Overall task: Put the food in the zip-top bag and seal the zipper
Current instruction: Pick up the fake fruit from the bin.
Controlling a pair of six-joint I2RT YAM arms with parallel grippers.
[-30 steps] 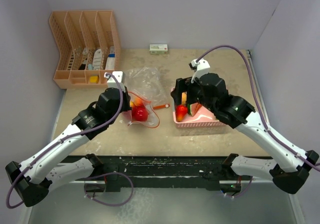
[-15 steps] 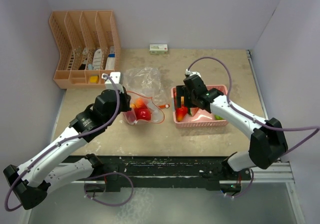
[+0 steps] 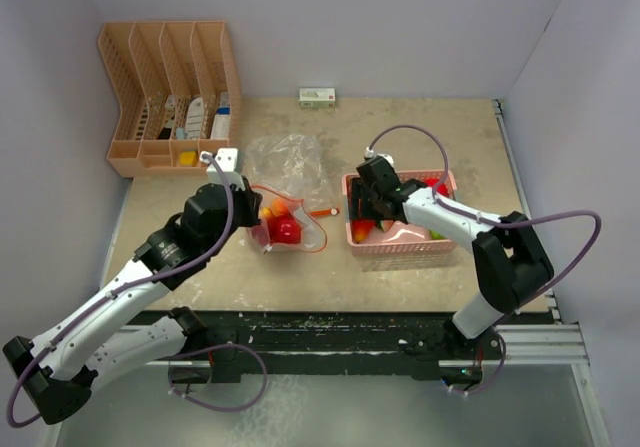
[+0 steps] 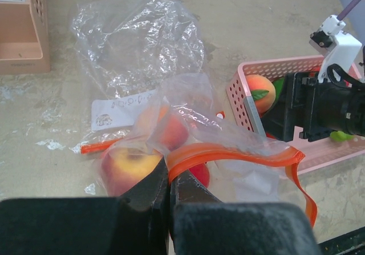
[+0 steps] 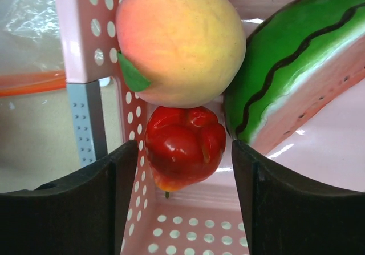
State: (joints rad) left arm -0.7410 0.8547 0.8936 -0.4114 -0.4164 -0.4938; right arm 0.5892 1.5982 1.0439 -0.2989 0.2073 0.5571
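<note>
Your right gripper (image 5: 183,155) has its jaws apart astride the red pepper (image 5: 185,144); lower squarely, clear of the peach (image 5: 179,38), before closing. Your left gripper (image 4: 169,191) is clamped on the bag rim (image 4: 228,152); hold it steady.

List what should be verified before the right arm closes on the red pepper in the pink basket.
1. The right gripper straddles the red pepper: ok, open, one finger on each side.
2. Pepper free of neighbours: not ok, the peach rests on it and the watermelon slice crowds one side.
3. Finger clear of the basket wall: cannot tell, the nearest finger sits very close.
4. The left gripper holds the orange zipper rim: ok, shut on it.
5. Mouth of the zip-top bag open: ok, in the top view the rim loops around fruit inside.
</note>
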